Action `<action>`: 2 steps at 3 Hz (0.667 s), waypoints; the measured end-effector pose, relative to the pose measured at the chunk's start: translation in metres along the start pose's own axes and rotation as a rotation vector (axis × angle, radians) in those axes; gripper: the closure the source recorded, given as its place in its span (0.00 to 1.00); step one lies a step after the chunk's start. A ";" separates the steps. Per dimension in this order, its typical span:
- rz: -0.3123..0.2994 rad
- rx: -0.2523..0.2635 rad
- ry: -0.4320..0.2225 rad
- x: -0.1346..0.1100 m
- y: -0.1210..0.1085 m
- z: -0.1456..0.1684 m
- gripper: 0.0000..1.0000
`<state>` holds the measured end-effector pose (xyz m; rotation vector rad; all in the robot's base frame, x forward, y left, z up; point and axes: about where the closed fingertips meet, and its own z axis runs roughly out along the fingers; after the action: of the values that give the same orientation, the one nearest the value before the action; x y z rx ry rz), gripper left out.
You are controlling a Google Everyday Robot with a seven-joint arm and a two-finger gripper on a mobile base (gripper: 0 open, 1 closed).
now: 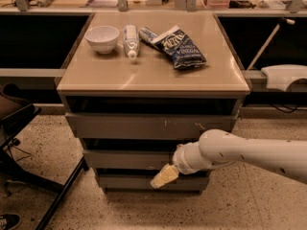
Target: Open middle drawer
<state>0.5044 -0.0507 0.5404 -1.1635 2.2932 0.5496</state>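
- grey and plain-fronted, the middle drawer point(127, 159) sits between the wider top drawer point(144, 126) and the narrower bottom drawer point(124, 182) under the desk point(144, 78); it looks pushed in, so the opening seems not yet begun.
- the gripper point(164, 176) hangs low in front of the drawers, its pale tip over the bottom drawer's front, right of centre, at the end of a white arm point(240, 152) reaching in from the right.
- why so low: with no handle to take, the likely way in is to catch the lower edge of that front from beneath and pull outward, and the tip is near that edge.
- whether the jaws are released or clenched cannot be told.
- containers: all three drawers hide their insides; the white bowl point(101, 37) at the back left of the desk shows nothing in it.
- beside the bowl lie a white tube point(130, 40) and a dark blue crisp bag point(177, 47), set well back from the front edge, so a steady pull should leave them alone; a jolt to the desk might roll the tube.
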 end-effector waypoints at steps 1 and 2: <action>0.035 0.097 0.040 0.001 -0.037 0.007 0.00; 0.044 0.106 0.046 0.001 -0.042 0.009 0.00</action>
<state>0.5405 -0.0695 0.5272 -1.0878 2.3610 0.4158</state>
